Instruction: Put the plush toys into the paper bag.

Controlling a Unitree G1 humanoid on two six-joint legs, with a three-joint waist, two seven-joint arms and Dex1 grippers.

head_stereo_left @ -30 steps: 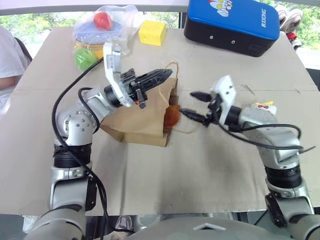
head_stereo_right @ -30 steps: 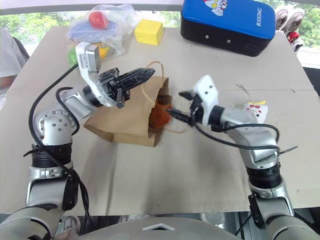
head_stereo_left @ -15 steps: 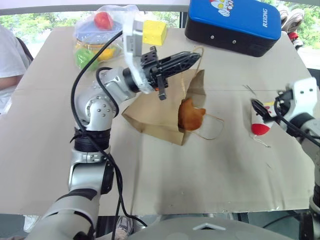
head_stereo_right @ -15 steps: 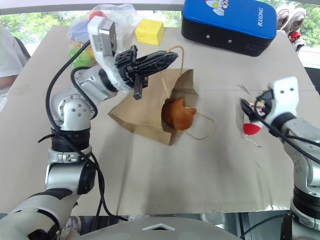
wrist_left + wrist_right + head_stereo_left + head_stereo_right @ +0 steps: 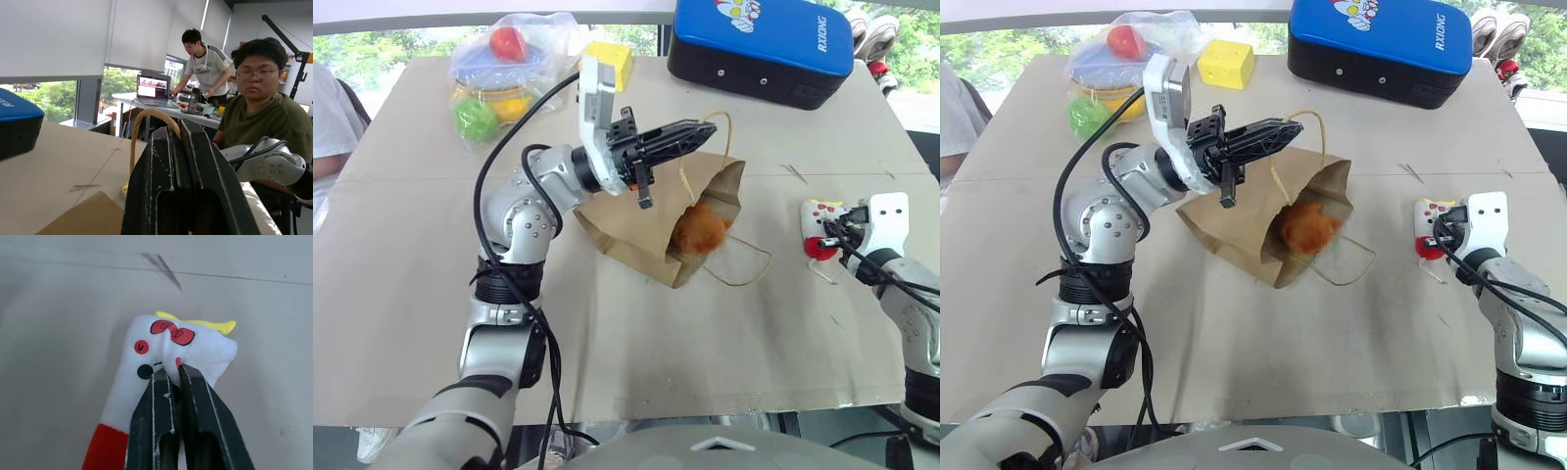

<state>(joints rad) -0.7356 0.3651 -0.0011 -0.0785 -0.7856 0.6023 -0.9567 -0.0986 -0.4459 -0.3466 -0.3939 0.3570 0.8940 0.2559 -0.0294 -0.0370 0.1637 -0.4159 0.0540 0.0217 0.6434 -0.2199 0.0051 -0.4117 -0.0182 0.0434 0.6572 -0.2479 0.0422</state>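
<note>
White soft toy (image 5: 171, 352) lies at three o'clock of the paper bag (image 5: 1263, 220), pinched by the closed right gripper (image 5: 172, 369). It looks light and squishy. Left gripper (image 5: 1278, 132) pinches a bag handle (image 5: 1298, 147); orange toy (image 5: 1307, 227) sits inside.

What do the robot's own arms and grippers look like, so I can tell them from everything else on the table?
Both arms are silver-grey metal with rounded joint housings and black bands, and loose black cables loop alongside them. Each wrist carries a white box-shaped camera block. The left gripper and the right gripper each have two slim, tapering black fingers.

head stereo overhead, wrist cameras close (perhaps)
</note>
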